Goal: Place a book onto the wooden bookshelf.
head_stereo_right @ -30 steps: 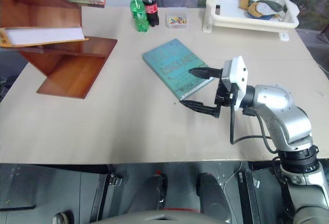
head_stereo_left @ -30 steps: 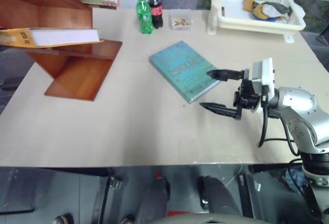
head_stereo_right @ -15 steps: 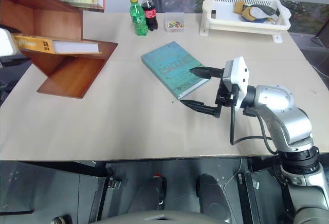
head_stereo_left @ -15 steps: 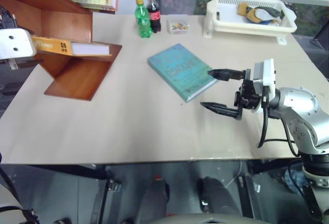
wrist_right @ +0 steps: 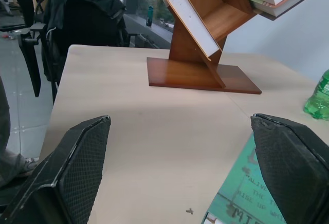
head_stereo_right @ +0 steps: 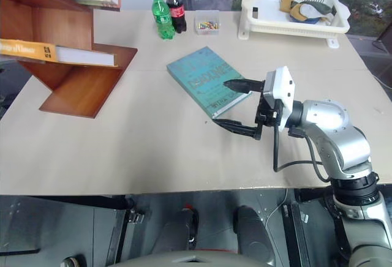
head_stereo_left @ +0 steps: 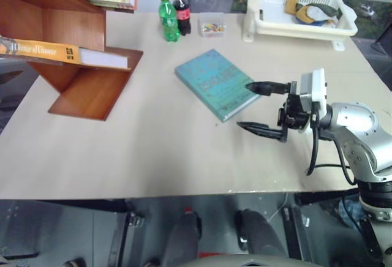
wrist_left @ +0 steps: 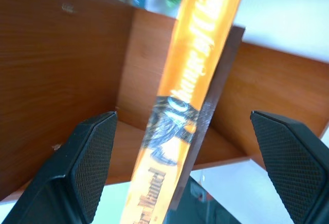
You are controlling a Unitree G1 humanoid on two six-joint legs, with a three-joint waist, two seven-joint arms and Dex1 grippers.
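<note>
Left gripper (wrist_left: 180, 172) has just let go, fingers spread either side of the book (head_stereo_left: 61, 53), now lying on the bookshelf (head_stereo_left: 92, 92) board, placement looks done; right gripper (head_stereo_left: 257, 106) spread, empty.

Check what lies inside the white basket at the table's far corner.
In the white basket lie tan, white and dark soft-looking items heaped at one end. The basket's wall and the heap hide whatever is underneath.
</note>
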